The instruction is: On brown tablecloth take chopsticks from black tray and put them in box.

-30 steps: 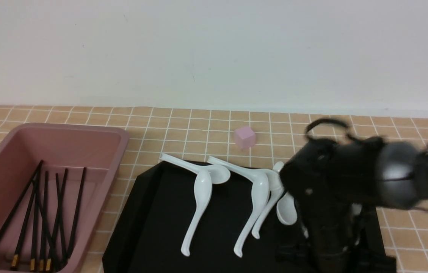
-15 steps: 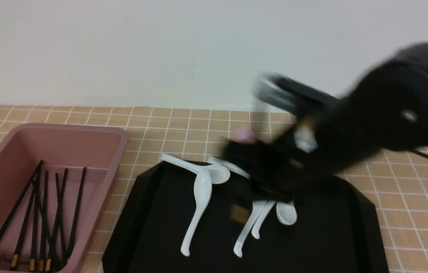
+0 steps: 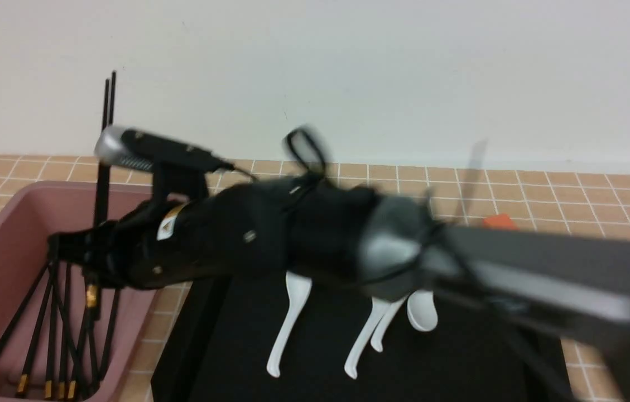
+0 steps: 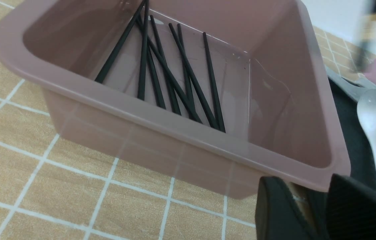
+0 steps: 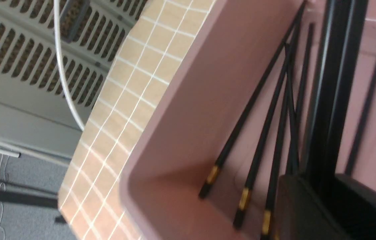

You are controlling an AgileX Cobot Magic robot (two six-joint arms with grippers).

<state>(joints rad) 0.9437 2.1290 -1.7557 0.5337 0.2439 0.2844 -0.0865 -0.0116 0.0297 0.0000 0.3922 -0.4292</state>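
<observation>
Chopsticks (image 3: 101,195), a pair of them, stand steeply in the right gripper (image 3: 76,257), whose fingers are closed around them, and what matters now is how their long axis sits against the box (image 3: 172,223) below. The pair points nearly straight up, plain ends high, with a gold band (image 3: 91,296) low, just beneath the fingertips; the sticks already in the box (image 5: 257,156) lie down along its floor, most of them running roughly away from the robot, gold ends on the near side. The held pair is thus over the box's opening but crosswise in height to the others, and I judge that it wants lowering, perhaps with some tipping toward their line, before the fingers part. Let go while upright, it could topple against the wall or over the rim. The right arm reaches across the black tray (image 3: 303,385) to the robot's left, so it is the one placed to finish this. The left gripper (image 4: 302,183) has its fingers a little apart with nothing between them, just outside the box wall, and seems to have no part in the release. The arm hides some of the tray, but the earlier views show that no chopsticks remain there.
</observation>
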